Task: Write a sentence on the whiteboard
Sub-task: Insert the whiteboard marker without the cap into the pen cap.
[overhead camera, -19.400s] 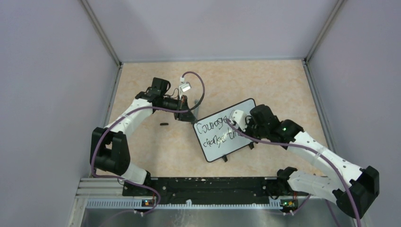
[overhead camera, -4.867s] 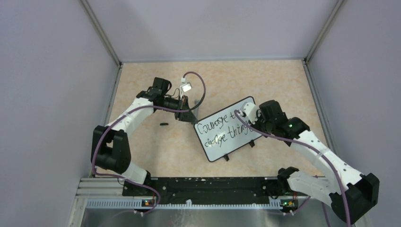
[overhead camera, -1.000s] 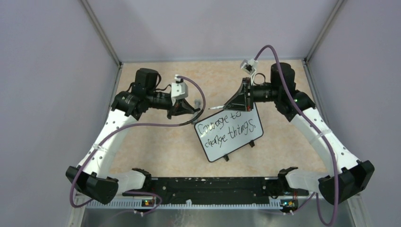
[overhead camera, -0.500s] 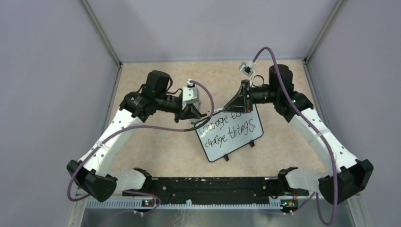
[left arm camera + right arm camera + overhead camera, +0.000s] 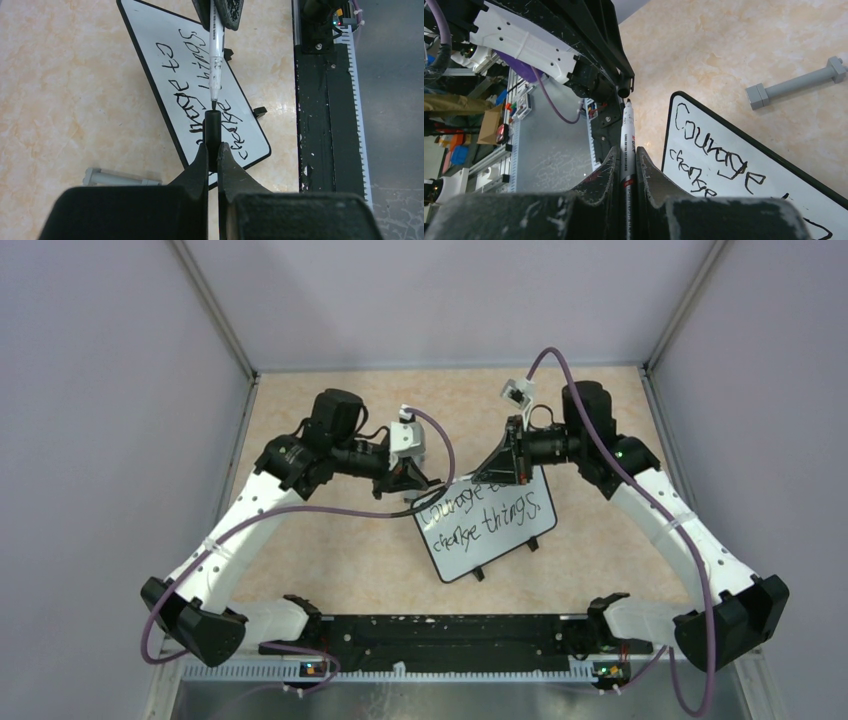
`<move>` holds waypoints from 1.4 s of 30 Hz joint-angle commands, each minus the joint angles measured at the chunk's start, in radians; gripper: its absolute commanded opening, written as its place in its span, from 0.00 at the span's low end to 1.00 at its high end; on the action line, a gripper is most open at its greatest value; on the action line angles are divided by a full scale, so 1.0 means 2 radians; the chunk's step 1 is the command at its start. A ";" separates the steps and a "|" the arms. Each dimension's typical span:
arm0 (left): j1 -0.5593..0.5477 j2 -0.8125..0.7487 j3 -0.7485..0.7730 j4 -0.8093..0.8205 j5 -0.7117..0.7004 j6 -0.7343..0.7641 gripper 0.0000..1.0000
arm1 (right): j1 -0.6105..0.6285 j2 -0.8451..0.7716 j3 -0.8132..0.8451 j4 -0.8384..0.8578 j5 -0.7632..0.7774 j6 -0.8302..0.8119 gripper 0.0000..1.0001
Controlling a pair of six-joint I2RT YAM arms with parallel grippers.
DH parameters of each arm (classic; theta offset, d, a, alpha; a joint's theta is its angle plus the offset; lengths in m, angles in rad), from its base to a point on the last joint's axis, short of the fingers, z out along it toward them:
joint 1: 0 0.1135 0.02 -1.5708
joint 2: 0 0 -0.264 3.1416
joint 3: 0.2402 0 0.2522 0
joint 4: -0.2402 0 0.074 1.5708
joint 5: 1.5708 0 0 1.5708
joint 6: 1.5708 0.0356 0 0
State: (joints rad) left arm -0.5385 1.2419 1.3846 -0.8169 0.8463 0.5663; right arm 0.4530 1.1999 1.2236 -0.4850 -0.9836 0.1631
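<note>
Beige counter carries the whiteboard at centre frame, its sentence apparently complete. We find the left end effector clamped on the cap and the right end effector clamped on the marker, tip facing cap: recapping, we judge.

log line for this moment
left fingers: shut on cap | right fingers: shut on marker | tip near cap | sentence: written on whiteboard

A grey rod lies on the beige table
</note>
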 commanded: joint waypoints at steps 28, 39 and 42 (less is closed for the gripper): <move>-0.027 -0.004 -0.009 0.005 -0.025 -0.004 0.00 | 0.017 -0.003 0.015 -0.015 0.018 -0.031 0.00; -0.027 -0.008 -0.009 -0.002 -0.010 0.003 0.00 | 0.018 -0.003 0.016 -0.014 0.026 -0.033 0.00; -0.027 -0.009 -0.011 -0.007 -0.012 0.006 0.00 | 0.018 -0.004 0.020 -0.017 0.023 -0.035 0.00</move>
State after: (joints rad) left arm -0.5861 1.2503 1.3636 -0.8219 0.7769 0.5640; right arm 0.4778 1.1999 1.2243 -0.5301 -0.9504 0.1211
